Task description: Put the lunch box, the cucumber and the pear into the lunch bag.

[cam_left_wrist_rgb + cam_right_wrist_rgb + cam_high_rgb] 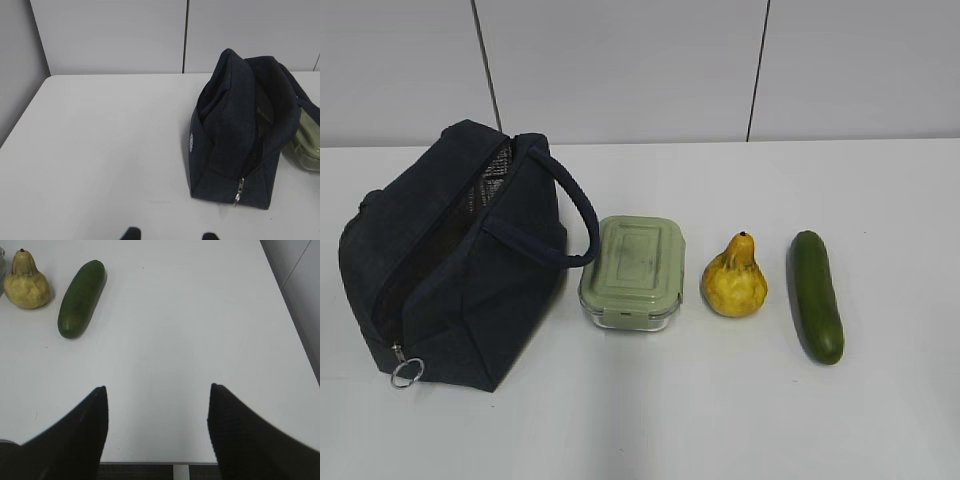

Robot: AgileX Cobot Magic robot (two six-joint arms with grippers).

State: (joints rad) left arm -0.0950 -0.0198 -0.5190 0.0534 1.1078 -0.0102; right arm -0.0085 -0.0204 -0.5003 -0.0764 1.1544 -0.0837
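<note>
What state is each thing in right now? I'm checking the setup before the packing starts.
Lunch bag: upright on the table, zipper open, nothing seen inside.
Lunch box: lid on, beside the bag.
Pear: on the table, stem end pointing away.
Cucumber: lying flat, right of the pear.
Left gripper: open, empty.
Right gripper: open wide, empty.

The bag (450,262) interior is dark, its contents unreadable. In the left wrist view the box (309,141) is cut off at 3 o'clock, half behind the bag; only the left gripper's (170,236) fingertips (131,233) show at 6 o'clock.
</note>
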